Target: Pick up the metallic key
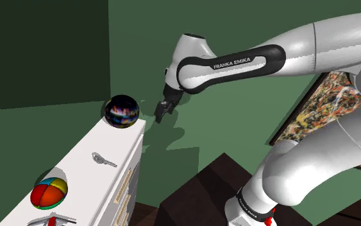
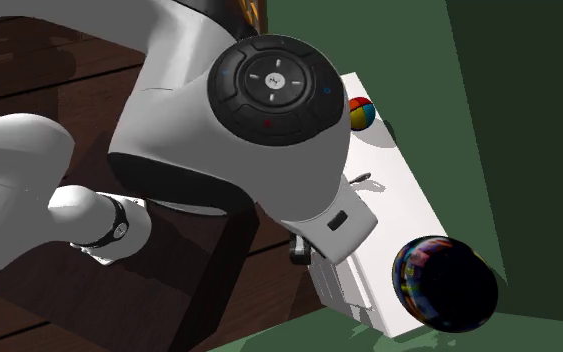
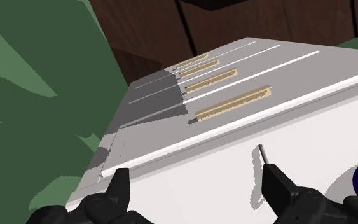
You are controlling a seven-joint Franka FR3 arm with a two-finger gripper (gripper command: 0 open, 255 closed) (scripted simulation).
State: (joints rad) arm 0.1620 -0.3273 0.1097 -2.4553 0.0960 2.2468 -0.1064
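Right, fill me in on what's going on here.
The robot's black two-finger gripper hangs open in the air off the end of a white chest of drawers, near a dark iridescent ball. The small grey metallic key lies untouched on the chest's top, not yet picked up.

The key (image 1: pixel 103 158) is grey, the dresser (image 1: pixel 83 151) white, the glossy ball (image 1: pixel 122 111) black with rainbow streaks, the segmented ball (image 1: pixel 49 192) red-yellow-blue-green.
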